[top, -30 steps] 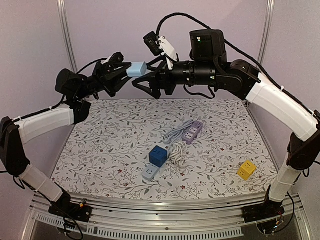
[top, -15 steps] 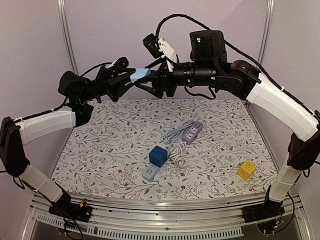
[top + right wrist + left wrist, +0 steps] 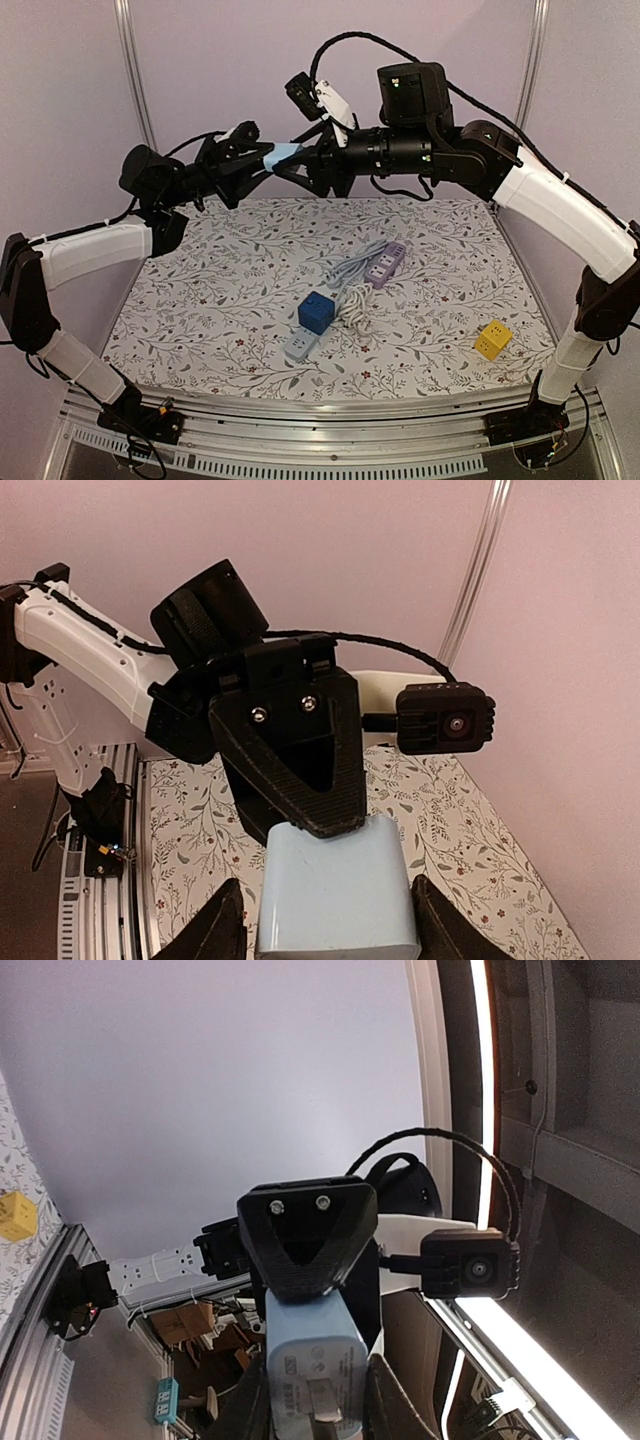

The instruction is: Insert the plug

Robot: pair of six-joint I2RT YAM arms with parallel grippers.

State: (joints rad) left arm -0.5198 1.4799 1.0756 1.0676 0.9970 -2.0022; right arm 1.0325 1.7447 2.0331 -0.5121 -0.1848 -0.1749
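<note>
A light blue plug (image 3: 285,153) is held high above the back of the table, between the two raised arms. My left gripper (image 3: 266,162) is shut on it. The left wrist view shows the plug (image 3: 315,1365) with its metal prongs facing the camera, between my left gripper's (image 3: 315,1405) fingers. My right gripper (image 3: 303,166) is open and straddles the plug's far end, turned crosswise to the left one. In the right wrist view the plug's (image 3: 335,890) smooth back sits between the right gripper's (image 3: 335,925) spread fingers, with a gap on each side. A purple power strip (image 3: 386,264) lies mid-table.
A blue socket cube (image 3: 316,311), a pale grey-blue adapter (image 3: 300,346) and a coiled white cord (image 3: 352,300) lie by the strip. A yellow socket cube (image 3: 492,340) sits at the right front. Metal frame posts stand at the back corners.
My left gripper has lowered the plug a little. The plug has gone in between the open fingers of my right gripper.
</note>
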